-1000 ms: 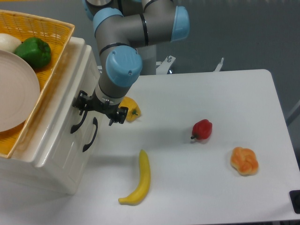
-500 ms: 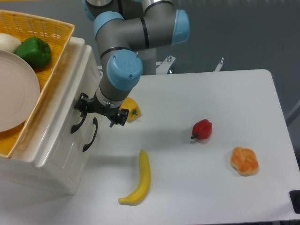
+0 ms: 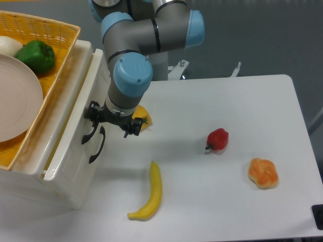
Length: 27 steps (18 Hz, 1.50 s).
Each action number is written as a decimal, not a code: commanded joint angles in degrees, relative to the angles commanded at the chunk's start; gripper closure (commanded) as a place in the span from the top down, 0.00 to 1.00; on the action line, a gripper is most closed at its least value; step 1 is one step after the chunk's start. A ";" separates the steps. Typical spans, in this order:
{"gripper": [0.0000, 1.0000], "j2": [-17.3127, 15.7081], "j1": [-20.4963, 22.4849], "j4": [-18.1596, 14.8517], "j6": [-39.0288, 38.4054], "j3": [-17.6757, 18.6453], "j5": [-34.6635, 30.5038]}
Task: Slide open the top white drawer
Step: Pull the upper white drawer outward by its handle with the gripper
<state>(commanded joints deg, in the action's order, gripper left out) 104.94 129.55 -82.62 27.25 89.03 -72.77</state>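
Glossy cream-white, the top white drawer point(image 3: 75, 146) sits at the left edge of the table point(image 3: 227, 151), forming the upper level of a two-drawer cabinet point(image 3: 60, 194). Its front panel stands proud of the cabinet face, and a narrow strip of the drawer's interior shows behind the panel: the drawer is partly open. The curved black handle point(image 3: 88, 135) on its front lies just under the claw point(image 3: 112, 121), which reaches down from the grey-and-blue arm point(image 3: 132, 70). The claw appears to be engaged at that handle; whether its fingers are pinched on it or merely hooked behind it cannot be told from this view. A second black handle point(image 3: 98, 146), that of the lower drawer, sits just beside and below.

Step in hand, by judgement: the pull stroke, begun but not complete. The next move calls for a straight draw away from the cabinet face, along the drawer's slide direction, without lifting or twisting.

A yellow wicker basket point(image 3: 45, 30) rests on top of the cabinet, holding a pale plate point(image 3: 15, 101) and a green pepper point(image 3: 36, 55). On the table lie a yellow pepper point(image 3: 144, 121) half hidden behind the claw, a banana point(image 3: 151, 194), a red pepper point(image 3: 218, 138) and an orange bun-like item point(image 3: 263, 173).

No brand, label or writing is legible anywhere.
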 joint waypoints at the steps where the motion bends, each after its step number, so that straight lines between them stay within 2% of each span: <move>1: 1.00 0.00 0.00 -0.09 0.00 -0.09 0.00; 14: 1.00 1.41 0.79 -0.09 0.18 -2.20 -1.94; 27: 1.00 1.67 3.25 -0.17 1.57 -2.20 -2.02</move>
<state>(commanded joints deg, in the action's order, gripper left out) 106.61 132.80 -82.79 28.82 86.84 -74.79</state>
